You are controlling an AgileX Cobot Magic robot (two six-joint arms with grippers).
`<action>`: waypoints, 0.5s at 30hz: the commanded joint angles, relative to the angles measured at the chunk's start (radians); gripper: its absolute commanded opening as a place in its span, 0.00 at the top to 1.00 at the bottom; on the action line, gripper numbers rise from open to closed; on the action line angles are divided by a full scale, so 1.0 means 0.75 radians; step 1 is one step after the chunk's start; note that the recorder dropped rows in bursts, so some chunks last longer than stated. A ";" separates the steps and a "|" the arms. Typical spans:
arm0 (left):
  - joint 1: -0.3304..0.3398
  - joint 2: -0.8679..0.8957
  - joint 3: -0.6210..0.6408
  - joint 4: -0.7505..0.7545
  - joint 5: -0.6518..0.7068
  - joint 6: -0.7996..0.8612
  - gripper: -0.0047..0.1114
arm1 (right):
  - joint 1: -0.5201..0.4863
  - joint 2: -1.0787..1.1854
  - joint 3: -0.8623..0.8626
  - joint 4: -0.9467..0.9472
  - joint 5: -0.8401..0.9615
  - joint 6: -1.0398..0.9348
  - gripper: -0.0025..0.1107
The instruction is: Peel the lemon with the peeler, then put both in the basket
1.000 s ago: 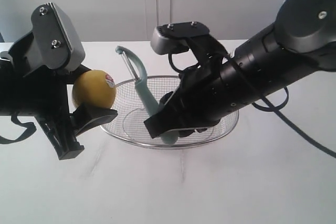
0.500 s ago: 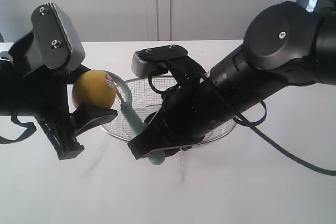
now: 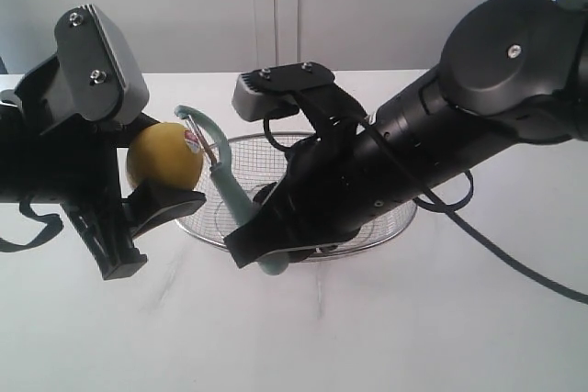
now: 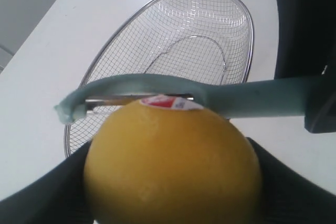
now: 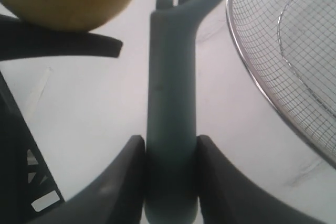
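Noting the left gripper (image 3: 156,170) clamped on the small round yellow lemon (image 3: 162,159), we see one dark finger above the fruit and one below it, with the fruit held clear of the white table top (image 3: 367,337). The right gripper (image 5: 170,182) is closed on the straight handle of the pale teal-blue plastic peeler (image 3: 228,185), with a black finger (image 5: 122,179) pressed to each side of the handle near its butt end. Ahead of the right gripper, the peeler's curved loop head reaches to the lemon. In the left wrist view the metal blade (image 4: 137,98) lies along the fruit at the small red-and-white sticker (image 4: 168,102) and appears to touch the skin there. We see no cut in the peel. The large oval silver wire-mesh basket (image 4: 251,35) stands on the table just beyond the lemon from the left gripper, beneath the right arm, and touches neither the fruit nor the peeler.
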 commanded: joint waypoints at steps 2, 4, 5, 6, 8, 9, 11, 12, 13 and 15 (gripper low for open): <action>-0.001 -0.005 0.002 -0.028 0.007 -0.011 0.96 | 0.001 -0.062 -0.009 -0.026 -0.029 -0.013 0.98; -0.001 -0.005 0.002 -0.028 0.007 -0.011 0.96 | 0.001 -0.091 -0.009 -0.026 -0.032 -0.013 0.98; -0.001 -0.005 0.002 -0.028 0.007 -0.011 0.96 | 0.001 -0.113 -0.009 -0.026 -0.032 -0.013 0.98; -0.001 -0.005 0.002 -0.028 0.007 -0.011 0.96 | 0.001 -0.136 -0.009 -0.026 -0.032 -0.013 0.98; -0.001 -0.005 0.002 -0.028 0.007 -0.011 0.96 | 0.001 -0.177 -0.009 -0.036 -0.032 -0.013 0.98; -0.001 -0.005 0.002 -0.028 0.007 -0.011 0.96 | 0.001 -0.201 -0.009 -0.041 -0.032 -0.013 0.98; -0.001 -0.005 0.002 -0.028 0.007 -0.011 0.96 | 0.001 -0.250 -0.009 -0.063 -0.034 -0.013 0.98; -0.001 -0.005 0.002 -0.028 0.007 -0.011 0.96 | 0.001 -0.284 -0.009 -0.082 -0.043 -0.013 0.98; -0.001 -0.005 0.002 -0.028 0.007 -0.011 0.96 | 0.001 -0.333 -0.009 -0.108 -0.056 0.006 0.98; -0.001 -0.005 0.002 -0.028 0.007 -0.011 0.96 | 0.001 -0.387 -0.009 -0.139 -0.073 0.034 0.98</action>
